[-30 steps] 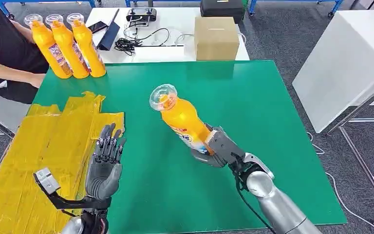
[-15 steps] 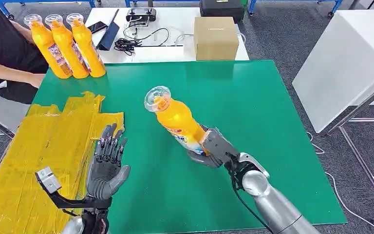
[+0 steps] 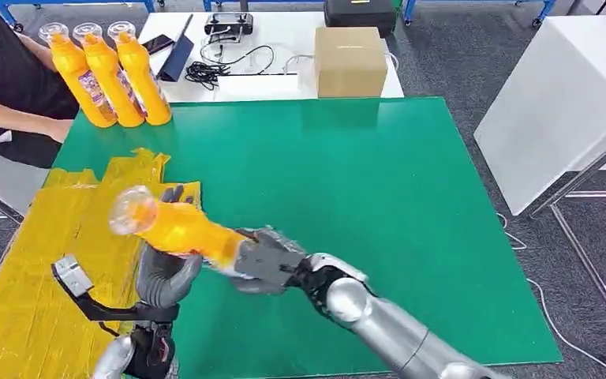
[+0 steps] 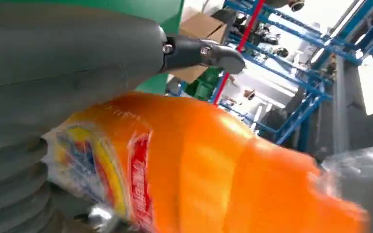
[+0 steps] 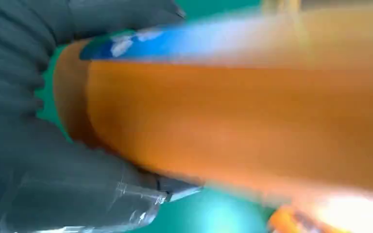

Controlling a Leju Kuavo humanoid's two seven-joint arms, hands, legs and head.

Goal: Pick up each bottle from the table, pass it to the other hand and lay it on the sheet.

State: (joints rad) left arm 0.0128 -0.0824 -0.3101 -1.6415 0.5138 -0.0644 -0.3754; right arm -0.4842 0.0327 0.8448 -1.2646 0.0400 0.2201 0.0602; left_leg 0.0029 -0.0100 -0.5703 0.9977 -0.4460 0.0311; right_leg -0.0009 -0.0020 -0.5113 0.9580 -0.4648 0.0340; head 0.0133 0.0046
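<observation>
One orange bottle we see grasped at its base by the right hand, lying across the left hand over the yellow sheet, left wrist view adds its label, left hand's grasp we cannot tell, three bottles stand well beyond it.

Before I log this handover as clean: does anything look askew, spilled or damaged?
Nothing spilled or damaged. The crinkled yellow sheet lies wrinkled with ragged edges. The orange plastic bottle is tilted in the right robot hand, over the left robot hand.
</observation>
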